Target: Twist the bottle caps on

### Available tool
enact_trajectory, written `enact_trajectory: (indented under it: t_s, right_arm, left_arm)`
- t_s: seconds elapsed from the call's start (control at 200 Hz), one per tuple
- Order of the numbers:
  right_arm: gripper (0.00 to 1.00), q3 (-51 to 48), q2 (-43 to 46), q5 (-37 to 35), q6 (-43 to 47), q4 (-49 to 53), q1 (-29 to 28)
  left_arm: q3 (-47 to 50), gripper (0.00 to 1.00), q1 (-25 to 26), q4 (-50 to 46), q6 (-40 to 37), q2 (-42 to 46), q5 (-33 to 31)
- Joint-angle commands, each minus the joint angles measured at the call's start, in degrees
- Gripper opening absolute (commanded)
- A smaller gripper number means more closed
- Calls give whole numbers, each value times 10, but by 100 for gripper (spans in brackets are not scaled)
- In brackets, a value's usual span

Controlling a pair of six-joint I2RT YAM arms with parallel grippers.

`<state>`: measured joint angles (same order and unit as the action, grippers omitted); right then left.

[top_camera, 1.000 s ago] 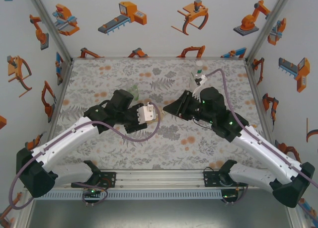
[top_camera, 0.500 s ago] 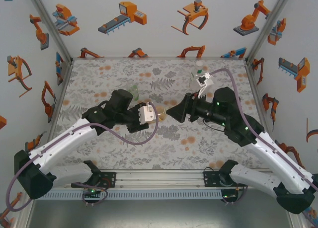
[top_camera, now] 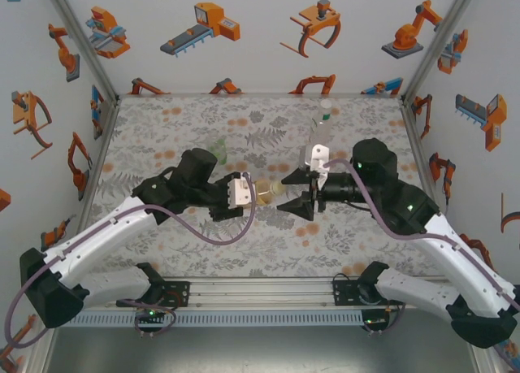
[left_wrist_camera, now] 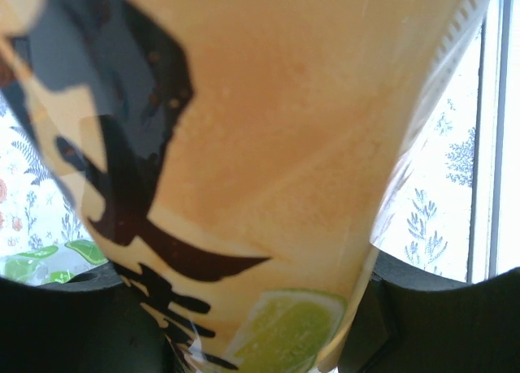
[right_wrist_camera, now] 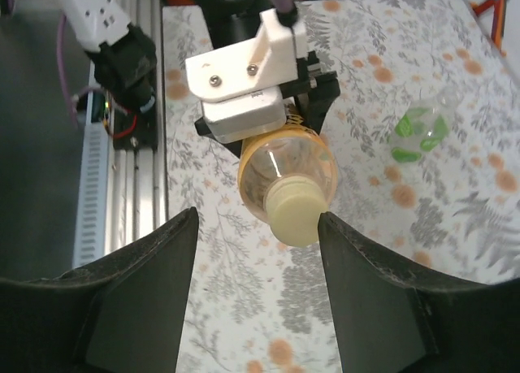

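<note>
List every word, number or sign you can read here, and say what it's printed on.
Amber bottle, label: big dark strokes of lettering above a lime-slice picture, cropped and too close to read.
Slim clear bottle, label: too small to read.
Wall stickers: robot-arm pictures, no words.
Nothing here can be quoted.

**Amber bottle** [left_wrist_camera: 268,145]: left wrist view, out of focus, dark label print unreadable, cut by the frame at 12 and 6 o'clock. Right wrist view, base end hidden behind white camera mount [right_wrist_camera: 244,88].

**Green-tinted bottle** [top_camera: 218,149]: top view, near side partly hidden behind left arm [top_camera: 193,171]. Right wrist view, blurred at 3 o'clock.

**Small pale object** [top_camera: 326,104]: top view, 1 o'clock, too small to identify.
</note>
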<state>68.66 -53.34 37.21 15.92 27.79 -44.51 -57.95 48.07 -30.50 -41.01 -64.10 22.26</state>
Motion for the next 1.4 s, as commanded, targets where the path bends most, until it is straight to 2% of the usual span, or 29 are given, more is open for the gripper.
enact_trajectory:
  t_s: [0.0,0.1,0.225,0.636,1.397]
  right_arm:
    - [57,37,-14,44,162,66,-4]
    - [57,35,-16,39,200,56,-4]
    - [56,27,-16,47,207,32,-4]
    - [42,25,-26,74,206,33,-4]
    - [39,16,-21,42,198,23,-3]
  left_arm:
    - [4,0,7,-8,-20,17,33]
    - [4,0,9,-15,-25,16,33]
    - [0,0,11,-21,-28,15,36]
    - [-3,0,11,-25,-30,16,45]
    - [-4,0,11,-25,-28,20,49]
